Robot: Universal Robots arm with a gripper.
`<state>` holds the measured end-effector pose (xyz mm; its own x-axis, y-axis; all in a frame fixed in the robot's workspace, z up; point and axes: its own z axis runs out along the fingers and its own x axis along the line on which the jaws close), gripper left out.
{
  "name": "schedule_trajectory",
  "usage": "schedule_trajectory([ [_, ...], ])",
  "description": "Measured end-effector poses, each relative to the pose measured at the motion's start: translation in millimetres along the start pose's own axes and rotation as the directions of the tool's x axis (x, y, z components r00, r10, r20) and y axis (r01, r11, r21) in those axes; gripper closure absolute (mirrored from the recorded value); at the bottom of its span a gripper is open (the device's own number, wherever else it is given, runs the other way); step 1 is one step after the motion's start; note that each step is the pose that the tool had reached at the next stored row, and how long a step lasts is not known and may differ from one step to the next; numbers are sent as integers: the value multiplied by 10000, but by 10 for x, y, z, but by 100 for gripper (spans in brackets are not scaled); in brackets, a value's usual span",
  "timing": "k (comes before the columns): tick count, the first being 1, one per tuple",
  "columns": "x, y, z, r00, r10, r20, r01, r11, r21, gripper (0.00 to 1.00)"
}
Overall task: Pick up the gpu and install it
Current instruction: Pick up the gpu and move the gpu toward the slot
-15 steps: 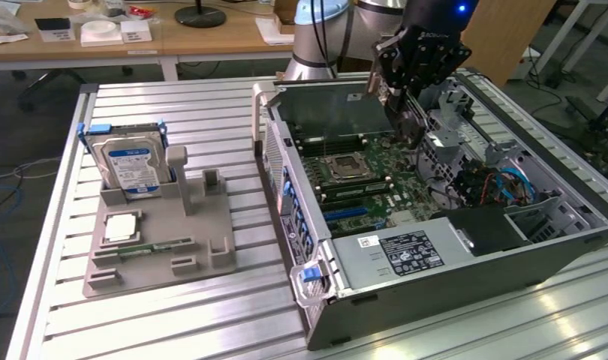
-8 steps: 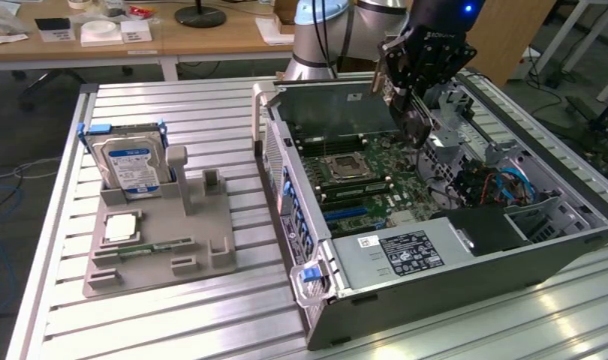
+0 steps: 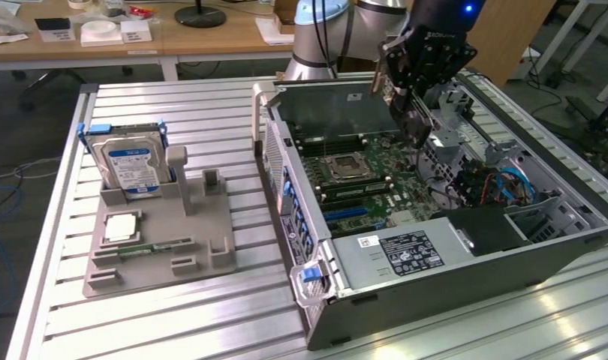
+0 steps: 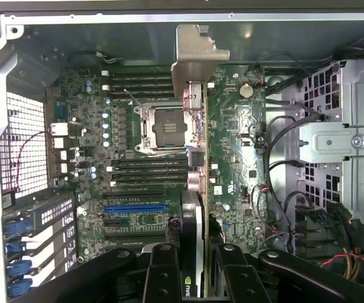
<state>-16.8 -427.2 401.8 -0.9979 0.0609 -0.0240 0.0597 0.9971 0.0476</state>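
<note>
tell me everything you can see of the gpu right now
The gpu is a thin, flat dark card. The wrist view shows it edge-on, with a silvery metal bracket at the end away from the tool and a small logo on its dark casing. The tool clamps it from both sides. In the exterior view it hangs upright above the open computer case, over the green motherboard. Its lower edge does not touch the board.

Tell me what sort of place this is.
Most likely a robotics lab set up for computer assembly: an open computer case lies on a slatted metal table, a grey fixture holds a hard drive, and cluttered wooden desks stand behind.
</note>
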Motion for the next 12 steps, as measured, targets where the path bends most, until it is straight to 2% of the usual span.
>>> schedule_trajectory([
  [5, -79, 5, 2, 10000, 3, 0, -3, 10000, 1, 73],
  [12, -248, 15, 6, 10000, 2, 0, -2, 10000, 1, 73],
])
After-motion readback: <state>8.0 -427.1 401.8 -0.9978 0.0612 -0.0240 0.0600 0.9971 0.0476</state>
